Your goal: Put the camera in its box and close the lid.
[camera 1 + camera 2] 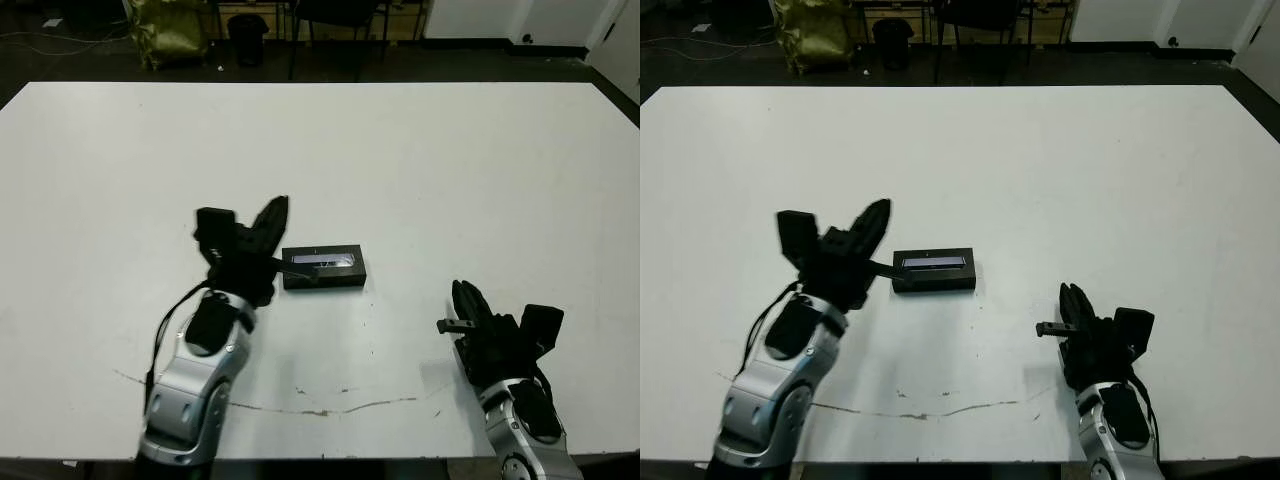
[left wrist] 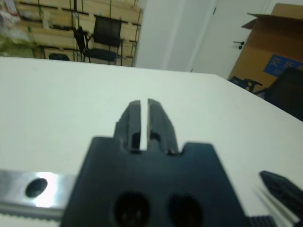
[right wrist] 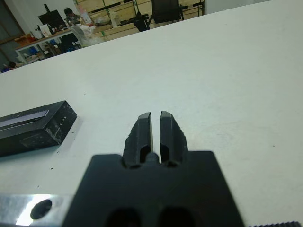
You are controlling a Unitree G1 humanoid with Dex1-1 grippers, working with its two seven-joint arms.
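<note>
A small black box (image 1: 325,279) lies in the middle of the table with the lid (image 1: 323,260) on top of it, the pale window strip facing up. The camera is hidden from view. My left gripper (image 1: 278,208) stands just left of the box, fingers shut on nothing and pointing away over the table; its wrist view shows the fingertips (image 2: 135,105) close together. Near the front right, my right gripper (image 1: 462,292) is also shut and holds nothing. It is well apart from the box (image 3: 33,127), which its wrist view shows off to one side.
The white table (image 1: 450,170) has a thin dark crack line (image 1: 330,408) near its front edge. Beyond the far edge are a yellow-green bag (image 1: 165,35), chairs and a dark floor. Shelves and a cardboard carton (image 2: 274,38) show in the left wrist view.
</note>
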